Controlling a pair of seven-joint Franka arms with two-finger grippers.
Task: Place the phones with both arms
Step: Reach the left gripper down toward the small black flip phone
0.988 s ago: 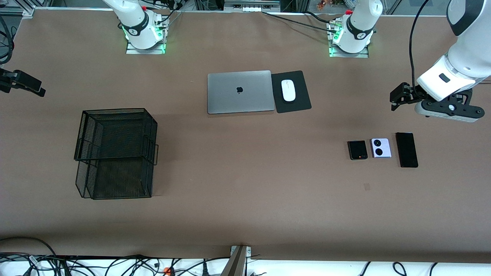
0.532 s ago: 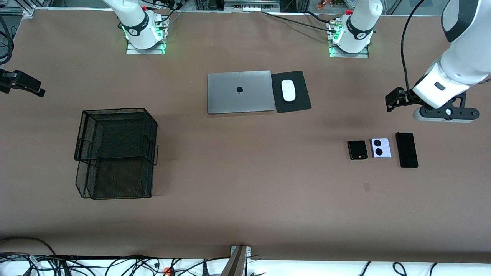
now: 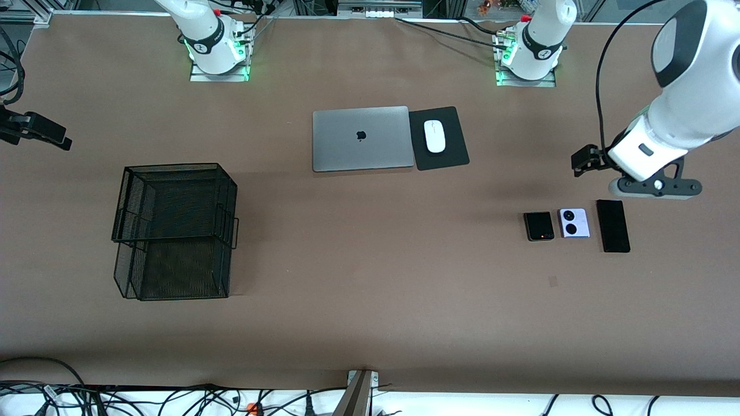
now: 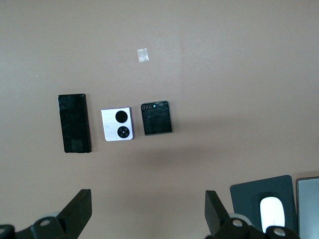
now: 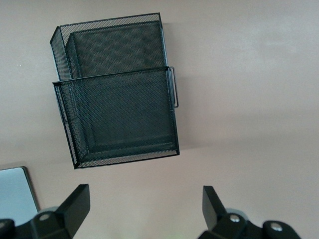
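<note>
Three phones lie in a row toward the left arm's end of the table: a small squarish black one [image 3: 539, 226] [image 4: 156, 118], a lavender-white one with two black circles [image 3: 574, 223] [image 4: 117, 124], and a long black slab [image 3: 613, 226] [image 4: 75, 123]. My left gripper [image 3: 653, 186] [image 4: 148, 204] hangs open and empty over bare table beside the row, on the robot bases' side. My right gripper [image 5: 144, 199] is open and empty over the right arm's end of the table. In the front view only its black hand [image 3: 36, 129] shows, at the edge.
A black wire-mesh basket with two tiers [image 3: 173, 231] [image 5: 117, 94] stands toward the right arm's end. A closed grey laptop [image 3: 361, 138] and a white mouse [image 3: 435, 136] on a black pad [image 3: 448, 159] lie mid-table near the bases. A small tape patch [image 3: 552, 281] marks the table nearer the camera than the phones.
My left arm has swung its gripper closer to the row of phones. The right hand has shifted slightly. Both grippers stay open and the phones have not moved.
</note>
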